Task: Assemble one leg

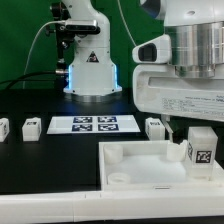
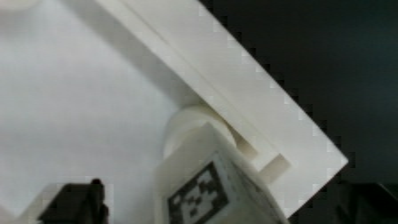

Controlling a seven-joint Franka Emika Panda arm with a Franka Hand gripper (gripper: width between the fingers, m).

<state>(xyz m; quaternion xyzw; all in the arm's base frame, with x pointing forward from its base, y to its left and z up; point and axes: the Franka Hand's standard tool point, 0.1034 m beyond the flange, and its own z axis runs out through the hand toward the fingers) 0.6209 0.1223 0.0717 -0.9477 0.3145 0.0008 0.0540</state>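
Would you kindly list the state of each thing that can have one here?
Pincer: open, holding nothing.
Leg in the tray: upright at a corner socket, released.
Tray: flat on the table.
Three loose legs: lying on the table, untouched.
Marker board: flat on the table.

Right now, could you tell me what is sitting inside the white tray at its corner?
A tagged leg stands in the tray corner, under the open gripper. The corner socket beneath it is covered.
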